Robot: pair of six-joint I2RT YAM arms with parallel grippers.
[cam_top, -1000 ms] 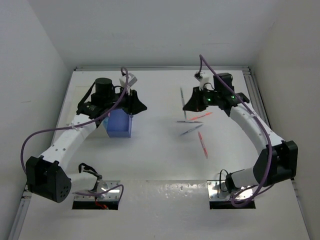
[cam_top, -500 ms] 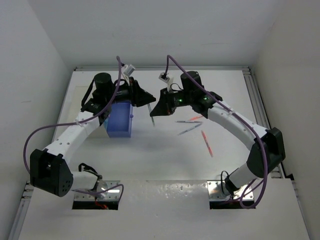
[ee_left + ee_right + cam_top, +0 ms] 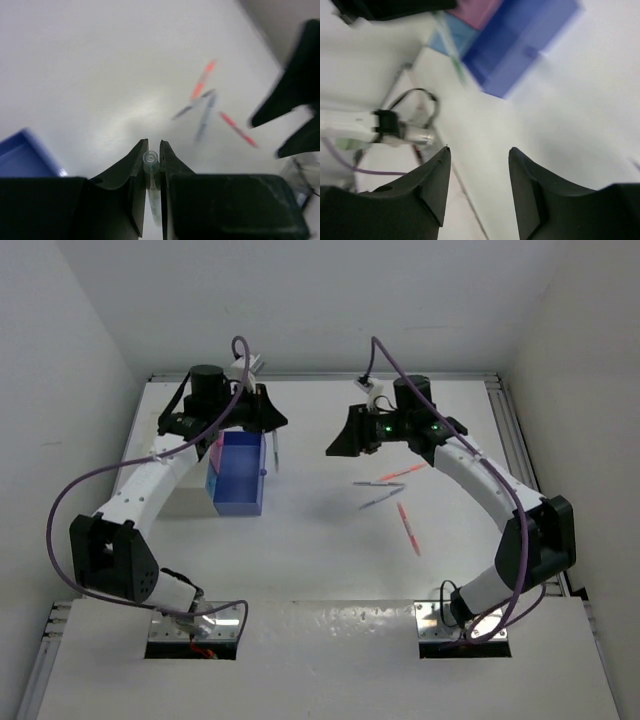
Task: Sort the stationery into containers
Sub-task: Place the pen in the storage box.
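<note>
My left gripper is shut on a thin pale pen that hangs just right of the blue box. The pink box shows partly behind the blue one, under my left arm. In the left wrist view the jaws clamp the pen's clear cap. My right gripper is open and empty above the table's middle; its wrist view shows the blue box, the pink box and the held pen. Several pens lie on the table, among them a red pen.
A white block stands left of the blue box. The loose pens also show in the left wrist view, with my right gripper dark at the right edge. Walls enclose the table on three sides.
The right gripper carried the pen to the middle, the left gripper took it there. Now the right gripper is open and drawn back right, and the left has swung back beside the blue box.
</note>
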